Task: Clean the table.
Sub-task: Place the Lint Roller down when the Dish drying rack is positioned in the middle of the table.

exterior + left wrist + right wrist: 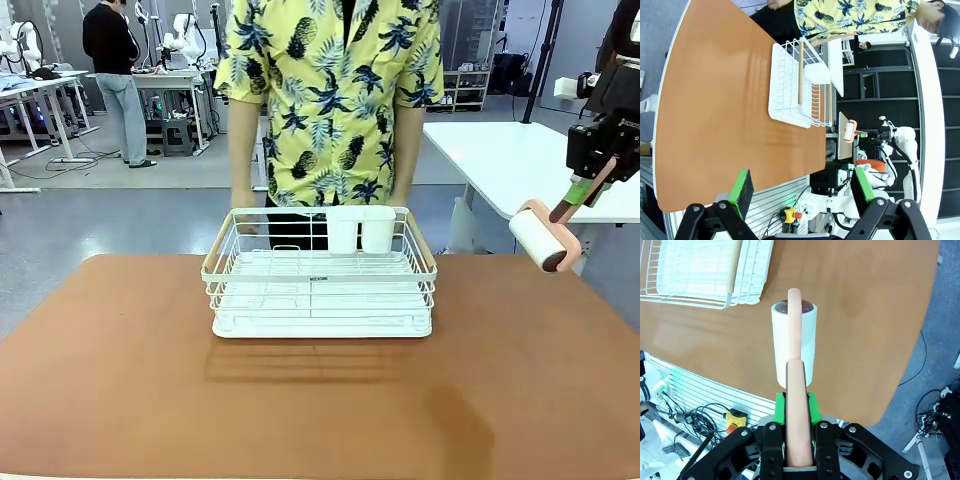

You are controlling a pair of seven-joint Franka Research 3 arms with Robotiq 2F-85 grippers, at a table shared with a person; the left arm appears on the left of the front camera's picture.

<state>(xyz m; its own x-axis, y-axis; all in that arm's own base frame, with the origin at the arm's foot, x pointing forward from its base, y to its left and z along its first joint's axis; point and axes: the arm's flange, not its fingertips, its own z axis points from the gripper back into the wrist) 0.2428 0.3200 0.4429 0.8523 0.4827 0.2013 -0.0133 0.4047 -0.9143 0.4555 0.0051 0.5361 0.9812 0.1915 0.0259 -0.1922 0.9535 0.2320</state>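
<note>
My right gripper (796, 405) is clamped tight on the pinkish handle of a lint roller (543, 238), the green pads pressing either side of the handle. In the front view the roller hangs in the air off the table's far right corner, its white roll tilted down and not touching the top. In the right wrist view the white roll (794, 342) points away from me over the brown surface near that edge. My left gripper (802, 189) stands wide, nothing between its green pads, hovering past the table's edge.

The table (320, 400) has a smooth reddish-brown top with rounded corners. I see a slightly darker patch near the front edge, right of the middle. A white wire rack (320, 275) sits near the far edge, about centred, with two white cups (360, 228) hooked at its far side and wood-coloured handles at its ends.

A person in a yellow pineapple-print shirt (330, 100) stands just behind the rack. A white-topped table (520, 160) stands to the far right, with workbenches and another person at the far left of the room.
</note>
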